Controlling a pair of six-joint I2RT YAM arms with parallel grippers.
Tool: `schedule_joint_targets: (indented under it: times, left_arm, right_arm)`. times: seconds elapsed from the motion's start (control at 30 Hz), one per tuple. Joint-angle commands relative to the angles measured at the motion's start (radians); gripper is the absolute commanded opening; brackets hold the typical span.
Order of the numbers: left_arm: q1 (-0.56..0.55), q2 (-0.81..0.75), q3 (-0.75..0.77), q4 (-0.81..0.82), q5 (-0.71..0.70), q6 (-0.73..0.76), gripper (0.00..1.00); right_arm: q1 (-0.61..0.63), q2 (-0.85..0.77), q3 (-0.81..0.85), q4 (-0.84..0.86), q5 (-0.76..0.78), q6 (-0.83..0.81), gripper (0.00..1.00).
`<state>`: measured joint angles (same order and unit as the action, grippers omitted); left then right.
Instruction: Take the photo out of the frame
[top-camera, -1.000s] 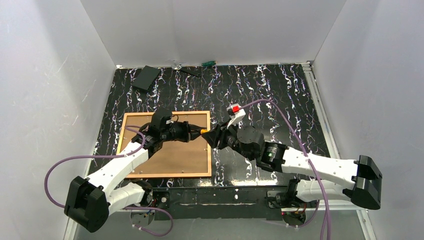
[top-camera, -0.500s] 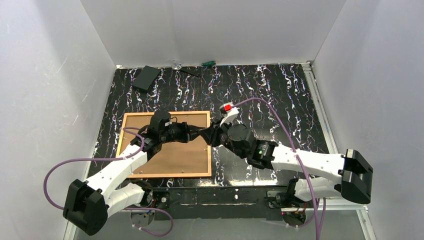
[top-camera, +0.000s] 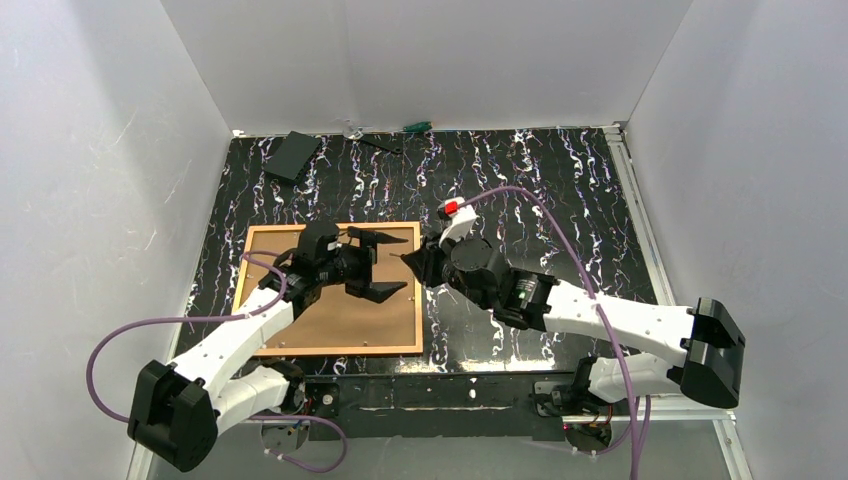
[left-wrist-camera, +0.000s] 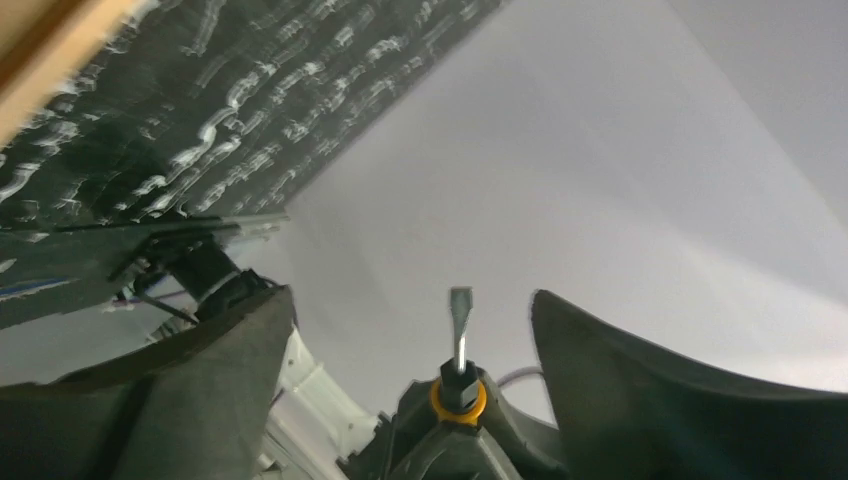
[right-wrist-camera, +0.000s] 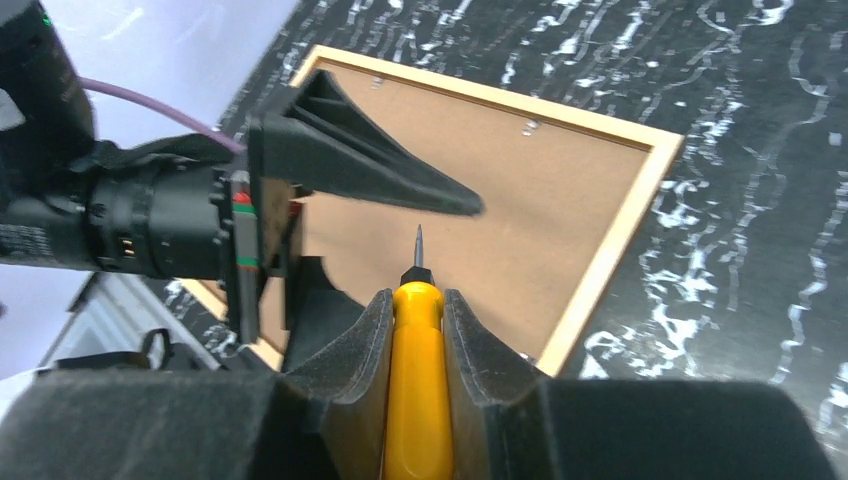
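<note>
The frame (top-camera: 350, 350) lies flat on the black marbled table (top-camera: 540, 200), at about 8 o'clock from the table's middle, its thin orange-brown rails forming a closed rectangle. The photo (top-camera: 330, 320) sits inside it, face down, so only its plain brown board back shows. All four rails run close around the board.

The left gripper (top-camera: 405, 264) hangs over the right part of the board, pointing toward 3 o'clock, its jaws spread wide with nothing between them. In the left wrist view its two dark fingers (left-wrist-camera: 200, 370) stand far apart at either side, and a flat metal blade rises in the gap.

That blade belongs to a yellow-handled screwdriver (right-wrist-camera: 418, 400), which the right gripper (right-wrist-camera: 418, 300) clamps by the handle, its padded fingers (right-wrist-camera: 365, 330) pressed against both sides. From above, the right gripper (top-camera: 420, 262) sits just beside the frame's right rail, pointing toward 9 o'clock, nose to nose with the left one. The blade reaches between the left gripper's open fingers. Its tip seems to hang clear of the board, though no view settles that.

At the far edge of the table a black flat box (top-camera: 293, 155) lies at about 11 o'clock, and a green-handled tool (top-camera: 415, 127) at 12 o'clock, both well apart from the frame.
</note>
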<state>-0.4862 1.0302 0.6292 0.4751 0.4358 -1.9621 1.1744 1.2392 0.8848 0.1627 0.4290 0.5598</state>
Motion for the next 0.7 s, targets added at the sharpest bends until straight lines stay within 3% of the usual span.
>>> schedule_joint_targets:
  times: [0.0, 0.13, 0.2, 0.3, 0.4, 0.43, 0.67]
  left_arm:
    - [0.098, -0.027, 0.117, -0.342, 0.086, 0.355, 0.98]
    - [0.145, -0.019, 0.346, -0.819, -0.09, 0.938, 0.98]
    - [0.146, -0.011, 0.398, -0.926, -0.186, 1.13, 0.98]
    - [0.146, -0.046, 0.397, -0.953, -0.251, 1.336, 0.98]
    - [0.146, -0.103, 0.359, -0.943, -0.227, 1.433, 0.98]
    - [0.146, -0.119, 0.344, -0.943, -0.208, 1.439, 0.98]
    - [0.146, -0.254, 0.162, -0.951, -0.072, 1.341, 0.9]
  right_arm:
    - [-0.01, -0.02, 0.112, -0.265, 0.089, -0.059, 0.01]
    - [-0.017, -0.027, 0.174, -0.629, 0.046, -0.045, 0.01]
    - [-0.019, -0.02, 0.186, -0.758, -0.001, -0.028, 0.01]
    - [-0.022, -0.01, 0.188, -0.836, -0.115, -0.014, 0.01]
    - [-0.082, 0.031, 0.213, -0.755, -0.388, 0.002, 0.01]
    - [-0.093, 0.068, 0.258, -0.761, -0.408, 0.012, 0.01]
    - [-0.104, 0.381, 0.569, -0.875, -0.322, -0.004, 0.01]
